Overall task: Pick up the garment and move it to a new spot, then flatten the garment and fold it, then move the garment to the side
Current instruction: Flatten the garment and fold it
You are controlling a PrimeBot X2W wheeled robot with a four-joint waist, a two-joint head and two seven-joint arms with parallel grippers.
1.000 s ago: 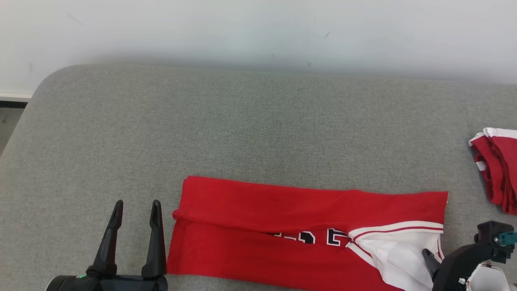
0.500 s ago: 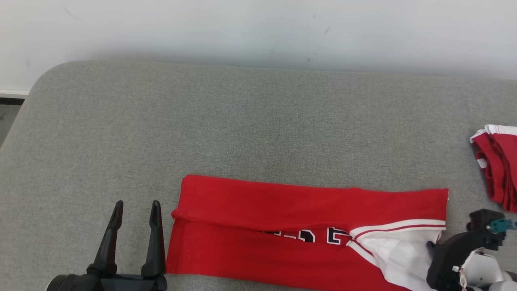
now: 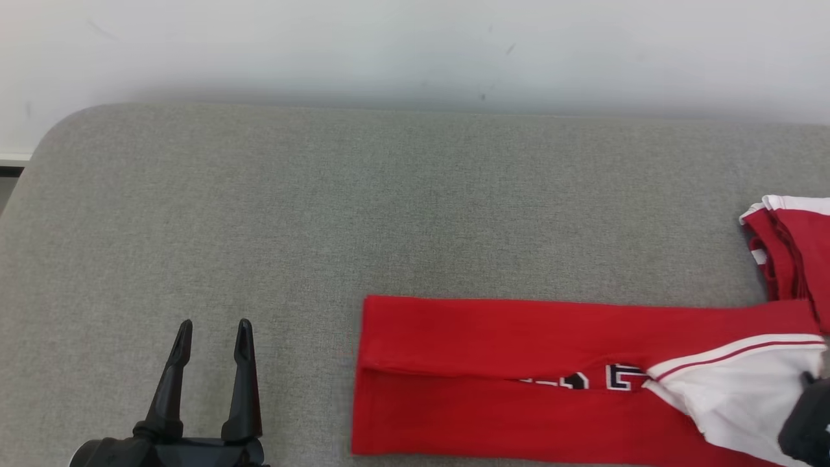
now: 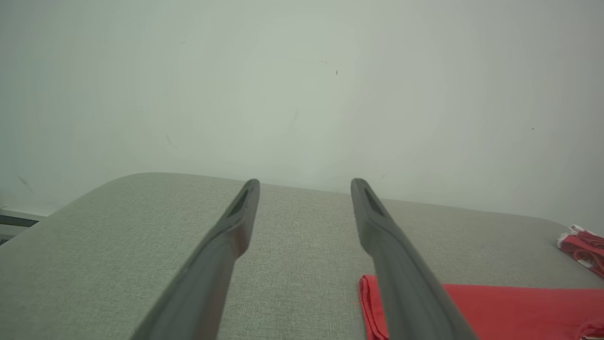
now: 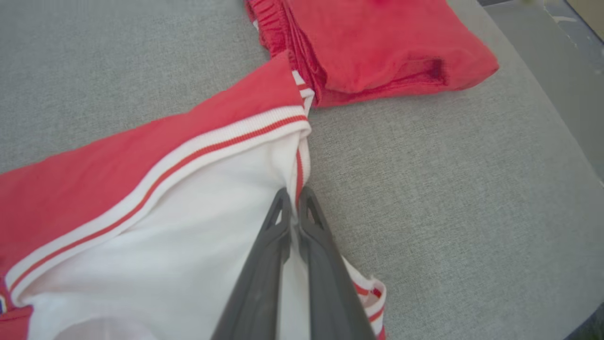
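The garment (image 3: 493, 337) is a red jersey with a white, red-striped end, folded into a long band on the grey padded surface (image 3: 324, 194). My right gripper (image 5: 295, 191) is shut on the striped edge of its white end (image 5: 188, 212). In the head view the dark body of my right arm (image 3: 807, 421) sits at the lower right over that end. My left gripper (image 3: 214, 322) stands open and holds nothing, to the left of the garment's red end (image 4: 509, 307) and clear of it. Its fingers (image 4: 236, 226) point toward the wall.
A second folded red garment (image 3: 794, 253) lies at the right, and the jersey's far corner touches it (image 5: 377, 42). A white wall (image 3: 415, 45) backs the surface. The surface ends in a rounded corner at the left (image 3: 39, 149) and an edge at the right (image 5: 542, 94).
My right gripper has shut on the garment's white end and drawn the whole garment to the right, up against the other folded garment. The left gripper has stayed put. The camera shifted slightly.
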